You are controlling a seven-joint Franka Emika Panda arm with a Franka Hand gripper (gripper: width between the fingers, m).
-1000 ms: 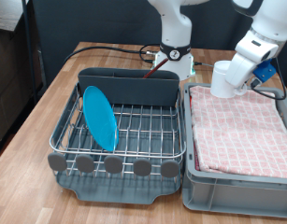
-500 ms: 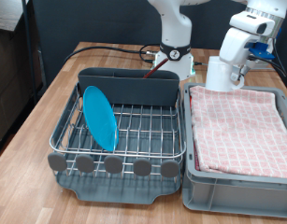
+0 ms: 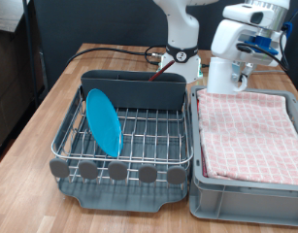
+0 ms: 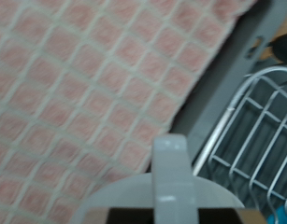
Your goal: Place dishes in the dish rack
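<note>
1. Plate [image 3: 104, 122] first, at the exterior view's left: light blue and round, it stands on edge, slightly tilted, among the wires of the dish rack [image 3: 139, 136]. One dish is thus already racked.
2. Behind the plate, the dark grey caddy [image 3: 134, 89] runs across the far end of the rack, its long axis left to right in the exterior view.
3. To the rack's right, just beside it on the table [image 3: 37, 116], sits the grey bin [image 3: 248, 189], lined with pink checkered cloth [image 3: 250, 131].
4. Above the bin's far left corner hangs the gripper [image 3: 226, 80], carrying the white mug [image 3: 224, 76]. The rack lies down and to the left of it.
5. In the wrist view the mug [image 4: 171, 182] shows as a pale blurred shape over cloth, bin wall and rack wires. The jaws appear to be pinching it, though the fingers themselves are not clearly seen.
6. No spoon shows in either view.
</note>
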